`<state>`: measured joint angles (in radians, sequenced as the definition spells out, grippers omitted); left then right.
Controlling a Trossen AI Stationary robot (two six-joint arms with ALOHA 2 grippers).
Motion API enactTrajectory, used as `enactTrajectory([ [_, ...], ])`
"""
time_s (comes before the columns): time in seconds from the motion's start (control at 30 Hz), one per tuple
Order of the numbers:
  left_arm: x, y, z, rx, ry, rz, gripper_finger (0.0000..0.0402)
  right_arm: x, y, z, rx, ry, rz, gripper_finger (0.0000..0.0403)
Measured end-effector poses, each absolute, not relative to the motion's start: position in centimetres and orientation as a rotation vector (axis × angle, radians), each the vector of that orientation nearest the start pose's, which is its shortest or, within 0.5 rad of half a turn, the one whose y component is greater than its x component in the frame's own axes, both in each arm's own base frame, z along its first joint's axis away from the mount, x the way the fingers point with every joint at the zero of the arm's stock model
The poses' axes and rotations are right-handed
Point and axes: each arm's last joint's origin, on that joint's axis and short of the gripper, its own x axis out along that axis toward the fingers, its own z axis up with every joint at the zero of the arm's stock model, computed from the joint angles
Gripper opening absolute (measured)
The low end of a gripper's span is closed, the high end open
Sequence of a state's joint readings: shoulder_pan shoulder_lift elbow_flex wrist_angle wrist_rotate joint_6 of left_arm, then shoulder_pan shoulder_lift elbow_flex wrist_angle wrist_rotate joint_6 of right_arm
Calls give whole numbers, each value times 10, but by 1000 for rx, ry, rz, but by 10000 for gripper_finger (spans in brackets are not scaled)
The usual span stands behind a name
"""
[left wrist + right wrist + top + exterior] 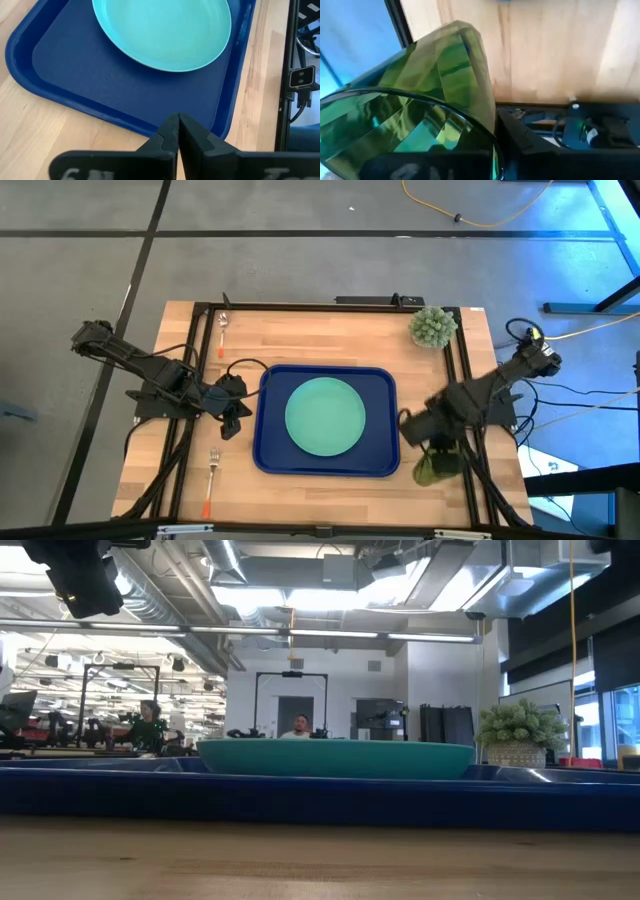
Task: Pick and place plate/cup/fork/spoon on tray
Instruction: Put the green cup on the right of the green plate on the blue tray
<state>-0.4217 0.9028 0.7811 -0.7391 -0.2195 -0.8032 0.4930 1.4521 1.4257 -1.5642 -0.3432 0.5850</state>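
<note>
Rightward, cup beside tray edge.

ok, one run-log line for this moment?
plate: on tray | right end effector: shut on cup, off tray | left end effector: shut, empty | fork, spoon: on table

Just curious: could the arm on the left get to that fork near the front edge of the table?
Probably yes. The fork lies alone on bare wood on the left arm's side, just beyond the left gripper, whose fingers are shut and empty. Nothing lies between them; the tray is off to the side.
</note>
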Motion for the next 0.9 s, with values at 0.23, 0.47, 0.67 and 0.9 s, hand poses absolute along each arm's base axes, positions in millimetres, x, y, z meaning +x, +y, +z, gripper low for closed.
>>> enactTrajectory([
  [0.23,157,-64,268,-475,833,143,0,231,62,338,417,1631,147,11],
  [0.47,157,-63,268,-430,839,126,0,260,4,315,455,1651,-26,11],
  [0.67,157,-63,267,-428,842,126,0,282,-35,285,525,1736,-113,11],
  [0.9,157,-63,267,-348,844,90,0,305,-69,270,420,1762,-244,11],
])
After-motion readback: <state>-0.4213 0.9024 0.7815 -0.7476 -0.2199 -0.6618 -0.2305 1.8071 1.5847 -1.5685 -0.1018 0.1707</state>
